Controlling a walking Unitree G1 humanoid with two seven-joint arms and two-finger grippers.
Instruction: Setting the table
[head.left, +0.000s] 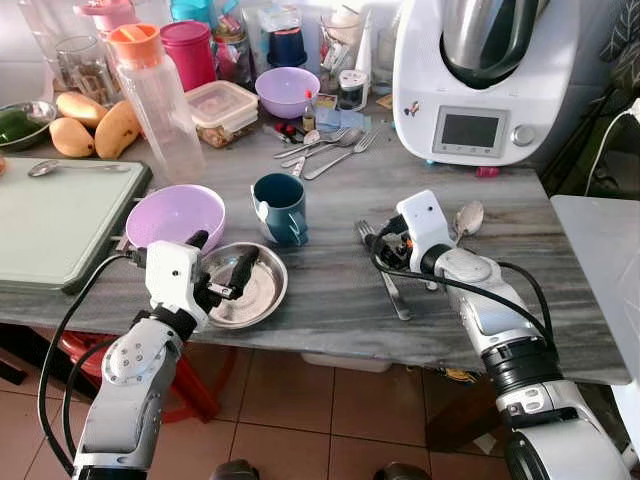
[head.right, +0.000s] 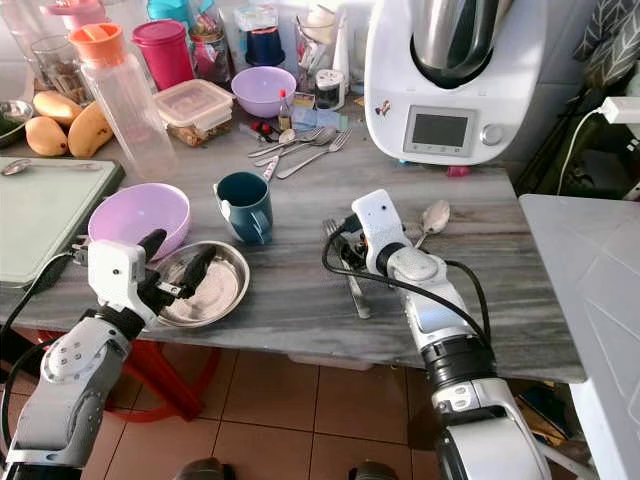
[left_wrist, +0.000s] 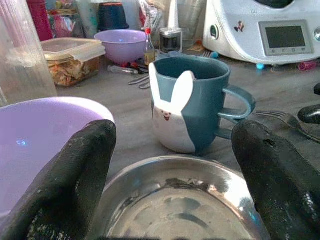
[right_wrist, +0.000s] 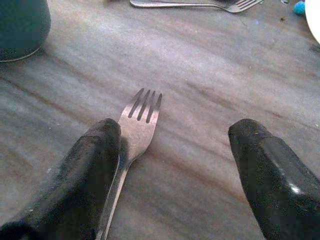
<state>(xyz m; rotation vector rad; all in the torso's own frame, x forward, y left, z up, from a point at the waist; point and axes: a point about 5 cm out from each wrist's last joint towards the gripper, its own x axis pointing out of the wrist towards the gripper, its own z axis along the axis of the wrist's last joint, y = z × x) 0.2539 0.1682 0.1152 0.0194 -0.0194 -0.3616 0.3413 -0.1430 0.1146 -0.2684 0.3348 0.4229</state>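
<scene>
Grey marble counter, cluttered at top of frame w/ jars & appliance. My left gripper spread wide over steel plate at lower left, purple bowl & blue mug just behind. My right gripper wide open, one finger touching fork mid-frame. Step prob: placing cutlery beside plate. Next: centre on fork handle, close.

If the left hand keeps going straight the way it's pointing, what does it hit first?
Probably the blue bunny mug: the left hand, open over the steel plate, points at it. Depth is uncertain.
</scene>
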